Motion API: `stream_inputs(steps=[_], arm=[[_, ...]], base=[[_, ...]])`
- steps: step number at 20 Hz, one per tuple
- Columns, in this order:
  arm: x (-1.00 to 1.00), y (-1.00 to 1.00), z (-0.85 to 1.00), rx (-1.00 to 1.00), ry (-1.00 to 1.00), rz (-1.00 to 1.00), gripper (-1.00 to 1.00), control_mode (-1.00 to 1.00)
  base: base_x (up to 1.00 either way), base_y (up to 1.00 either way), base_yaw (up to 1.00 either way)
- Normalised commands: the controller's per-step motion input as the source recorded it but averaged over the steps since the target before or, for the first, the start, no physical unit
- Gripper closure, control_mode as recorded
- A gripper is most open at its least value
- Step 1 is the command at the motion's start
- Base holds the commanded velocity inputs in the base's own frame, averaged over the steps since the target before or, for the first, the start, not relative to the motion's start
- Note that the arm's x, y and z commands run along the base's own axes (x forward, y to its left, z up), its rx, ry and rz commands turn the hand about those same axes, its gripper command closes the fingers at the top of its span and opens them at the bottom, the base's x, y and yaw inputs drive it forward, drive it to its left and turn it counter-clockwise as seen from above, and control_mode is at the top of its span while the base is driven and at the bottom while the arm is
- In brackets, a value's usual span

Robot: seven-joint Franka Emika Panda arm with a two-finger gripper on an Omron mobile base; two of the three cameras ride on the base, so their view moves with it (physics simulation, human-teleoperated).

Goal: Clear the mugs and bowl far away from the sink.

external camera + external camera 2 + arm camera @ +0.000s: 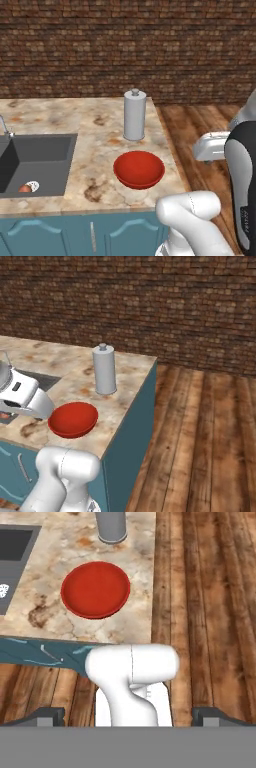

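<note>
Glossy red bowl (139, 169) sits on the counter (95, 130) right of the sink (35, 162), looks rigid, slick, probably light, so pinch one rim wall; end effector (128, 714) fully open, empty, well above it.

I take the bowl (139, 170) as my landmark. It stands on the counter (60, 117), near the counter's right end and close to its front edge. Behind the bowl, a little to its left, stands an upright cylinder with a knob (134, 115), apart from the bowl. To the left of the bowl the sink (37, 162) is set into the counter, well apart from it. In the sink, near its front, lies a small object (25, 188). To the right of the bowl, beyond the counter's end, the floor (210, 421) lies lower.
</note>
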Motion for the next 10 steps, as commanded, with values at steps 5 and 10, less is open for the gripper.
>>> stream_inputs(steps=[5, 10], arm=[[0.59, 0.00, -0.38, 0.00, 0.07, 0.16, -1.00, -1.00], [0.43, 0.01, -0.28, 0.00, 0.06, -0.03, -1.00, -1.00]], base=[[0.00, 0.00, 0.00], [0.00, 0.00, 0.00]])
